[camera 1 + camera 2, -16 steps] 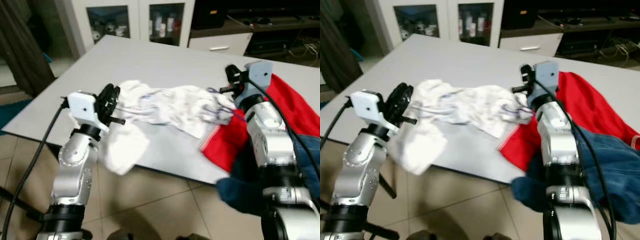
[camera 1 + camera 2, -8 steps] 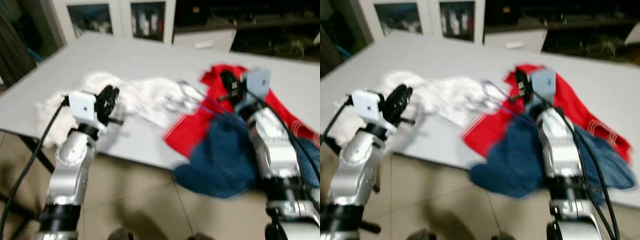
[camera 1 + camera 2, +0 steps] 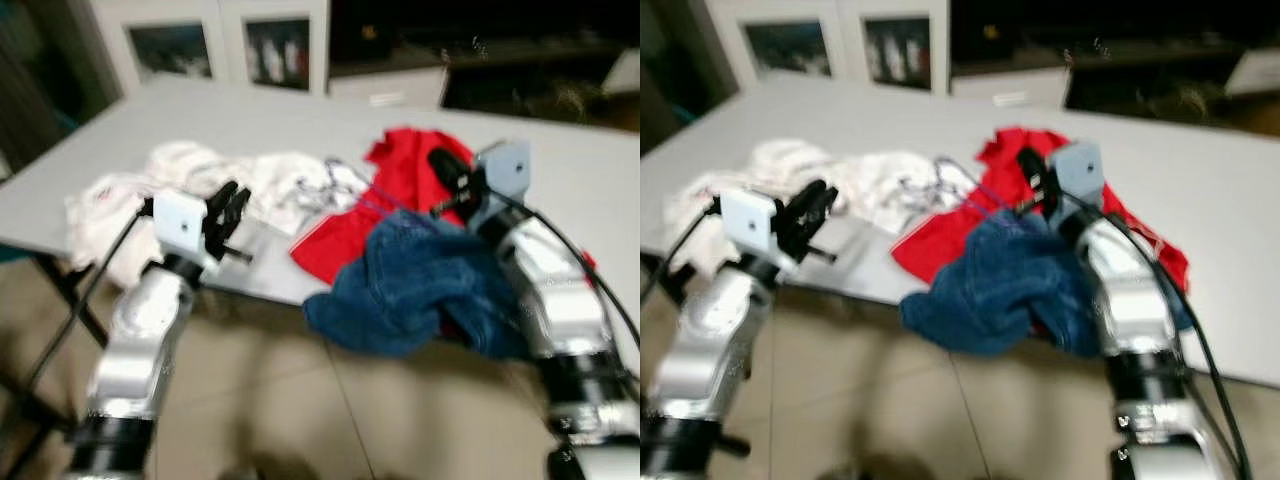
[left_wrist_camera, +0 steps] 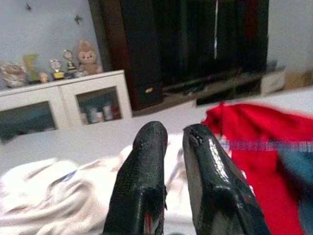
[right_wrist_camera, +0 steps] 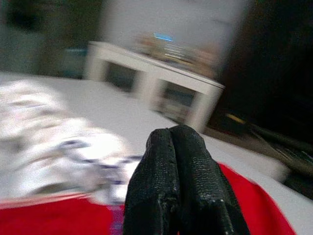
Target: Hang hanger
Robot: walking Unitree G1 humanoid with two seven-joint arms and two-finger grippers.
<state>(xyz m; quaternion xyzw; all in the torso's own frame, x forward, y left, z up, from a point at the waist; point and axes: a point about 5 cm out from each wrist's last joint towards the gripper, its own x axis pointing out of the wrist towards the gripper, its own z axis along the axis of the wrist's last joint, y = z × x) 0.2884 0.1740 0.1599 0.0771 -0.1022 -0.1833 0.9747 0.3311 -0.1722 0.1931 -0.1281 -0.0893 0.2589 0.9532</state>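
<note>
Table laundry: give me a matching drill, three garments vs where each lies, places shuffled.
Things:
1. white garment
2. red garment
3. blue garment

Places:
A. draped over the near table edge, beside the right arm
B. at the robot's left end of the pile, beyond the left gripper
C. middle of the pile, partly under the blue one

Pairs: 1-B, 2-C, 3-A
</note>
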